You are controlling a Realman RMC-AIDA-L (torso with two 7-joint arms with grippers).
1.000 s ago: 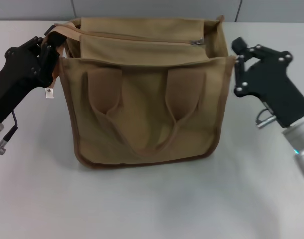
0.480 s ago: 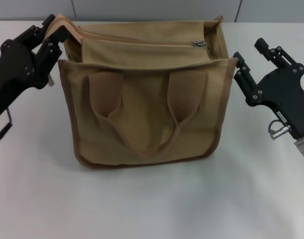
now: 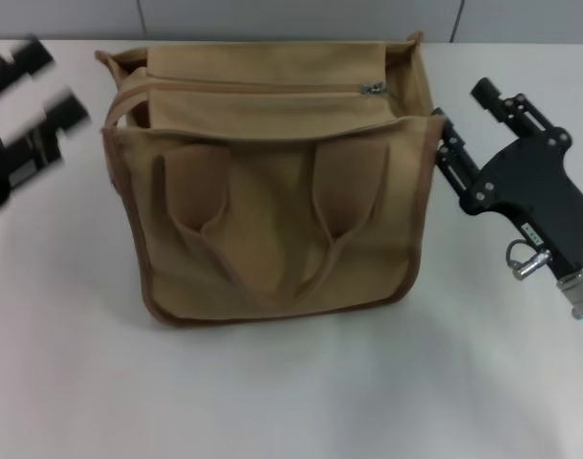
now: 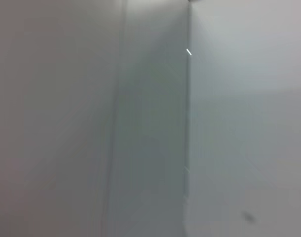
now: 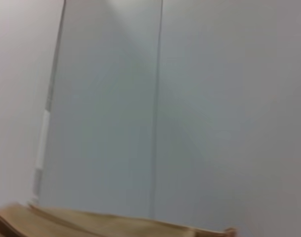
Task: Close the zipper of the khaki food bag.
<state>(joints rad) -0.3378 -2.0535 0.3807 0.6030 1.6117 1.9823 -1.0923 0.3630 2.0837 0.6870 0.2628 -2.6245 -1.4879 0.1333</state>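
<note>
The khaki food bag stands upright in the middle of the white table in the head view, handles hanging down its front. The zipper runs along its top, and its silver pull sits near the bag's right end. My left gripper is blurred at the far left, open, clear of the bag's left end and holding nothing. My right gripper is open beside the bag's upper right corner, with one finger close to the side edge. The right wrist view shows only a strip of the bag's top.
The white table spreads in front of and beside the bag. A grey panelled wall runs behind it. The left wrist view shows only plain grey surface.
My left gripper has let go of the bag's left end and pulled away to the left. The bag's left corner has dropped back. My right gripper has moved slightly closer to the bag's right edge.
</note>
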